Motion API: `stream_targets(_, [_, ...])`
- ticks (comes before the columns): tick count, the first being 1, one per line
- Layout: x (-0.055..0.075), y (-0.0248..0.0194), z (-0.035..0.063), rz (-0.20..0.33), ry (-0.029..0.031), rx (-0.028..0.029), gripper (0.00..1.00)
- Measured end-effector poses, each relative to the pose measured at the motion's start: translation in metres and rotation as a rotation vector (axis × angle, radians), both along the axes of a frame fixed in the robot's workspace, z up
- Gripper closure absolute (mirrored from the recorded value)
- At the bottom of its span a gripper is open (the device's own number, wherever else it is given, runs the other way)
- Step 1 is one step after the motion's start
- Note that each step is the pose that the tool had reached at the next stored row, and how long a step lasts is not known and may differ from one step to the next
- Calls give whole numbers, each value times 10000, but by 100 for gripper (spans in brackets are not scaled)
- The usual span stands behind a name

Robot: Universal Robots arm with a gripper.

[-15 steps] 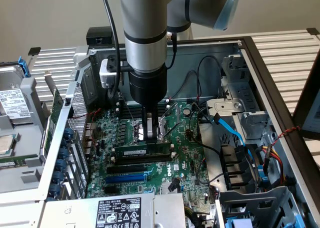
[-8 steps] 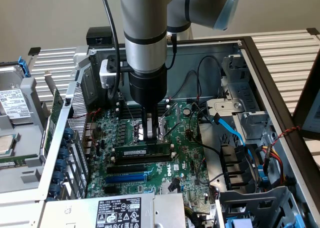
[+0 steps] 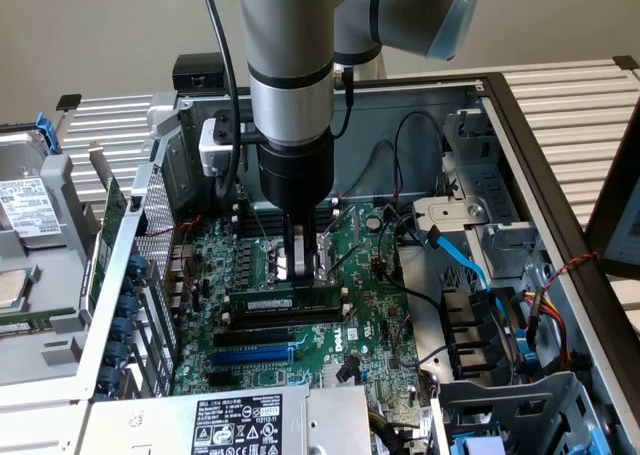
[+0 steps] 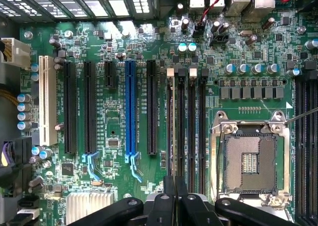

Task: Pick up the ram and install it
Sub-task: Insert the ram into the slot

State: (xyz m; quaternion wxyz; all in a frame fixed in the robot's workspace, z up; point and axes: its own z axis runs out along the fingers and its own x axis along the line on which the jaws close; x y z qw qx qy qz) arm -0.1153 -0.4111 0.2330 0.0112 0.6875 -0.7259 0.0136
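Slatted bench (image 3: 570, 95), open PC case (image 3: 400, 100) on it, and the arm (image 3: 290, 55) drops straight in from the top centre of the exterior view. Pincer (image 3: 300, 273) is right down at the board (image 3: 375, 310), and look at that: the ram (image 3: 268, 304) stands upright on its edge in a black slot at mid-frame, just above the blue slot (image 3: 255, 355), white label facing the camera. The pincer sits on the ram's top edge, a touch right of its middle. In the wrist view, bottom centre, its 2 fingers are drawn almost together, so it looks clamped on the stick.

So the pick-up is done, I'd say, and the ram is lined up in its slot. What's left? The seating. I can't tell whether it is pressed fully home or whether the end latches have closed, and the pincer has not let go. The CPU socket (image 4: 248, 159) sits bare at the wrist view's lower right.
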Motion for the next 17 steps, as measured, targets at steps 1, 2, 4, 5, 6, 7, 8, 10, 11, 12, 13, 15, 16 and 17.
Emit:
stream_targets(1, [0, -1, 1, 0, -5, 1, 88])
stream_targets(2, [0, -2, 2, -1, -16, 0, 88])
stream_targets(4, [1, -5, 3, 2, -44, -3, 88])
stream_targets(5, [0, -8, 3, 1, -55, -2, 88])
stream_targets(6, [0, -8, 3, 0, -69, -1, 88])
stream_targets(7, [0, -8, 2, 0, -79, 0, 88])
stream_targets(8, [-1, -8, 2, 1, -88, -1, 88])
stream_targets(10, [-6, -8, 3, 0, -104, -2, 88])
stream_targets(11, [-9, -8, 2, 0, -109, -2, 88])
stream_targets(12, [-13, -8, 2, 0, -113, -1, 88])
stream_targets(13, [-15, -8, 1, 1, -117, -1, 88])
stream_targets(15, [-19, -8, -1, 0, -128, -1, 88])
stream_targets(16, [-20, -8, -3, 2, -134, -1, 88])
stream_targets(17, [-21, -8, -4, 2, -139, -1, 88])
